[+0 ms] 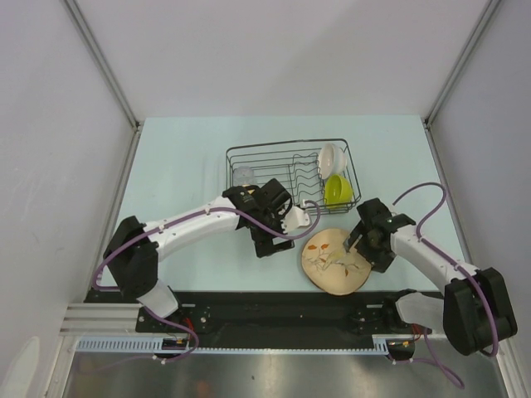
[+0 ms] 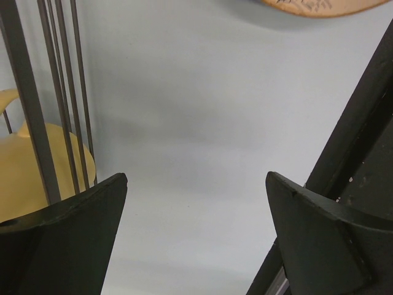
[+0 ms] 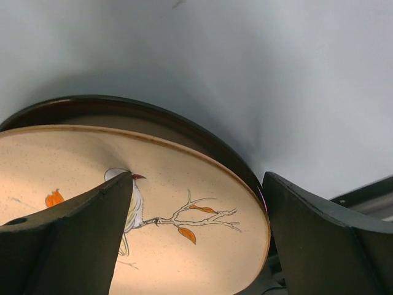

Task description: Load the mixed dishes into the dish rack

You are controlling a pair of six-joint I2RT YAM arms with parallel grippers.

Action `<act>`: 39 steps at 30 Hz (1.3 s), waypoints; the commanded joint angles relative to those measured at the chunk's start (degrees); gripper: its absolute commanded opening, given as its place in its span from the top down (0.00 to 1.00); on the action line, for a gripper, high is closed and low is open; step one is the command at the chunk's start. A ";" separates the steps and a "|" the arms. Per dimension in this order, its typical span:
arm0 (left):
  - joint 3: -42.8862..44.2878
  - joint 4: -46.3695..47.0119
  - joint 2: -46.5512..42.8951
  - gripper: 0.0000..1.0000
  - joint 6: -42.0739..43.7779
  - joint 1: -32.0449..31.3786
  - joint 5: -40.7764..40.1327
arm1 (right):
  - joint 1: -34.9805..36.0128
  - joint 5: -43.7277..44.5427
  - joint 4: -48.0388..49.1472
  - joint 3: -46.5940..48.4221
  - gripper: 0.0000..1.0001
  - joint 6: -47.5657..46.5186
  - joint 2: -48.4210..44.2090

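The right gripper [image 3: 196, 178] is seen poised at the right-hand rim of the leaf-patterned plate [image 3: 92, 184]. Its jaws are spread wide, one finger [image 3: 67, 239] over the painted face and the other beyond the edge, with nothing clamped yet. The dark-rimmed plate [image 3: 141, 110] is stacked beneath, its brown lip showing past the top one. Both plates are lying flat on the table [image 1: 182, 166], just in front of the dish rack [image 1: 286, 145] and apart from it. Loaded in the rack are the small white bowl [image 1: 332, 157] and lime-green bowl [image 1: 338, 191] at the right end and the clear glass [image 1: 243, 176] at the left. The yellow mug [image 2: 18, 178] is glimpsed behind the wires. The left gripper [image 2: 196, 178] is held open and empty beside the rack's front wall, over bare table.

The step in hand is judged to be the pickup of the top plate. Its rim alone should be taken, so one finger must be slipped between the two plates and not under both. The plate would then be tipped upright and fed edge-first between the prongs. A shallow pinch on glazed ceramic could be lost on the lift
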 commanded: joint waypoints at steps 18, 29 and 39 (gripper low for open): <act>-2.41 2.89 -2.58 0.00 1.11 1.27 -4.56 | 5.00 -28.52 20.01 0.27 0.11 -5.62 10.11; -13.23 13.61 -3.28 0.00 4.80 3.38 -10.81 | 1.83 -26.24 9.19 0.18 0.07 -9.76 -0.01; -12.80 22.75 -0.03 0.00 2.61 3.38 -11.16 | 2.10 -29.31 13.50 0.18 0.09 -9.14 1.66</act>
